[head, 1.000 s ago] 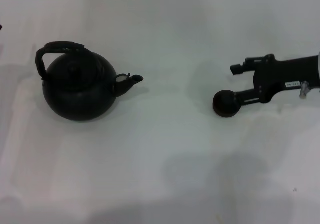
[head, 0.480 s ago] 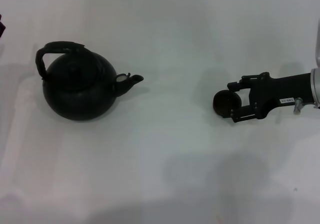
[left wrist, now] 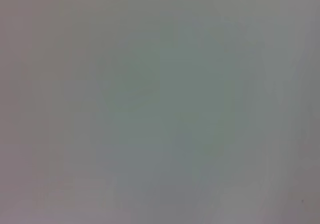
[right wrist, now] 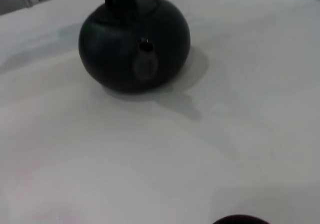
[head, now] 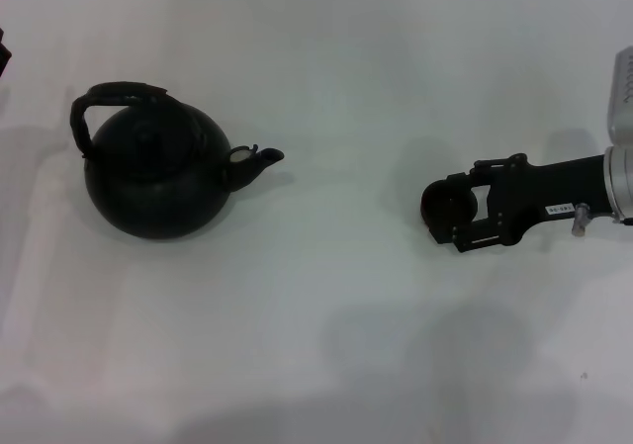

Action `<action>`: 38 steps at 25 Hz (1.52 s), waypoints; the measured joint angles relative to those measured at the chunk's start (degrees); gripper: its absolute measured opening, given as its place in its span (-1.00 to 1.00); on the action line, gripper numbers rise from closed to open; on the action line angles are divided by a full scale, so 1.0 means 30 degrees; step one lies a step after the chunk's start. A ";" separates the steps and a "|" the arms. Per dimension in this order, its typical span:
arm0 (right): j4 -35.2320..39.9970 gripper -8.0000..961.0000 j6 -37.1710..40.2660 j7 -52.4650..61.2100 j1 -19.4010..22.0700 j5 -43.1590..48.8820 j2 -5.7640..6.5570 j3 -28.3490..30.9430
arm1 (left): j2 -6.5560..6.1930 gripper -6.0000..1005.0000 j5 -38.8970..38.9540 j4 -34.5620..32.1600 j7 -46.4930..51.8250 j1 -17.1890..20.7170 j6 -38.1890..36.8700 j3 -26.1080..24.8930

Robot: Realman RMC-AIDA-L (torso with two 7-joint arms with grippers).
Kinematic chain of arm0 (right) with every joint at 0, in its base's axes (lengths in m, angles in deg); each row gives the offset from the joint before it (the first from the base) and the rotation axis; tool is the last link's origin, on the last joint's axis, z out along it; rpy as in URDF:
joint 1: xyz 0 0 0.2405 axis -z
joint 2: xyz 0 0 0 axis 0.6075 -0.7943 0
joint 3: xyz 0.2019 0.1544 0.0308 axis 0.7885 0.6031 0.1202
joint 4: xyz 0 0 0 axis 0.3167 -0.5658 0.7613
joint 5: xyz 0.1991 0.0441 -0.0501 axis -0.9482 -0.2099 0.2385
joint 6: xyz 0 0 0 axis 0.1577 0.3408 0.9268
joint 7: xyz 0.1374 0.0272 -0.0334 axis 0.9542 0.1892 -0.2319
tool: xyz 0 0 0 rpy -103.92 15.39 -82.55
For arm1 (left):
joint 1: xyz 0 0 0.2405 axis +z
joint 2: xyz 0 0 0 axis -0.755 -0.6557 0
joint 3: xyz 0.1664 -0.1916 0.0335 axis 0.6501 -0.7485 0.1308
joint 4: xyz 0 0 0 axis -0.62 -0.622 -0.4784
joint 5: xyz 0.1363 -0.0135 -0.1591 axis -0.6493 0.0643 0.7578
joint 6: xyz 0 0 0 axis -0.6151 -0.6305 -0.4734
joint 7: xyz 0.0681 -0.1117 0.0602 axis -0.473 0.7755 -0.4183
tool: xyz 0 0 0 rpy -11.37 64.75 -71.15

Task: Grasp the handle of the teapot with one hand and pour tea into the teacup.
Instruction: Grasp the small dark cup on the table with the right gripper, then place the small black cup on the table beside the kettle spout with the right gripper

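At mid-left of the head view sits the teapot point(head: 158, 172), likely heavy and rigid, best taken by its rough arched handle point(head: 117, 96), while my right gripper point(head: 442, 207) clasps the teacup point(head: 438, 204).

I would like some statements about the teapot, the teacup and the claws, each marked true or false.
1. The teapot stands upright on the table. True.
2. The right claw is at the teacup, with fingers on either side of it. True.
3. The left claw grips the handle of the teapot. False: nothing touches the handle, and the left claw is not in view.
4. The spout points toward the side where the teacup is. True.
5. The teacup sits directly under the spout. False: it stands well apart from the teapot, with bare table between them.
6. The teapot lid is off. False: the lid with its knob sits on the pot.
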 joint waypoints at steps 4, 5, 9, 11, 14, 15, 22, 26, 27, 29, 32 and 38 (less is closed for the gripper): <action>-0.0136 0.78 0.0382 -0.0002 -0.0028 -0.0092 -0.0016 -0.0178 | 0.0001 0.75 0.0000 0.0002 0.0012 0.0069 -0.0085 0.0000; -0.0149 0.78 0.0399 -0.0001 -0.0034 -0.0099 -0.0018 -0.0178 | 0.0000 0.75 0.0000 0.0002 0.0014 0.0069 -0.0089 0.0000; -0.0146 0.77 0.0415 -0.0002 -0.0093 -0.0108 -0.0024 -0.0190 | 0.0001 0.75 0.0000 0.0002 0.0014 0.0088 -0.0097 -0.0001; -0.0142 0.77 0.0500 -0.0002 -0.0124 -0.0113 -0.0025 -0.0196 | 0.0001 0.75 0.0001 0.0002 0.0014 0.0104 -0.0094 0.0001; -0.0147 0.77 0.0793 -0.0003 -0.0148 -0.0113 -0.0026 -0.0258 | 0.0001 0.75 0.0000 0.0002 0.0014 0.0113 -0.0028 0.0001; -0.0147 0.69 0.0830 -0.0008 -0.0149 -0.0125 -0.0025 -0.0305 | 0.0001 0.75 0.0000 0.0002 0.0014 0.0111 -0.0018 0.0000; -0.0168 0.52 0.1214 -0.0074 -0.0152 -0.0191 -0.0028 -0.0387 | 0.0001 0.75 0.0000 0.0002 0.0014 0.0005 -0.0003 0.0001; 0.0036 0.52 0.0964 0.0298 -0.0139 -0.0100 0.0102 -0.0227 | 0.0001 0.75 0.0000 0.0001 0.0015 -0.0003 -0.0003 0.0001; 0.0163 0.52 0.0715 0.0550 -0.0169 -0.0097 0.0159 -0.0205 | 0.0001 0.75 -0.0001 0.0002 0.0014 -0.0004 -0.0006 0.0001; 0.0621 0.52 0.0158 0.0982 -0.0216 -0.0103 0.0238 -0.0190 | 0.0000 0.75 -0.0001 0.0001 0.0015 -0.0005 -0.0023 0.0001; 0.1828 0.52 -0.0814 0.1494 -0.0089 -0.0164 0.0183 -0.0172 | 0.0000 0.75 -0.0001 0.0001 0.0014 -0.0005 -0.0087 0.0001; 0.3187 0.52 -0.2255 0.2178 -0.0132 -0.0899 0.0095 -0.0157 | 0.0001 0.75 0.0000 0.0002 0.0014 -0.0021 -0.0143 0.0001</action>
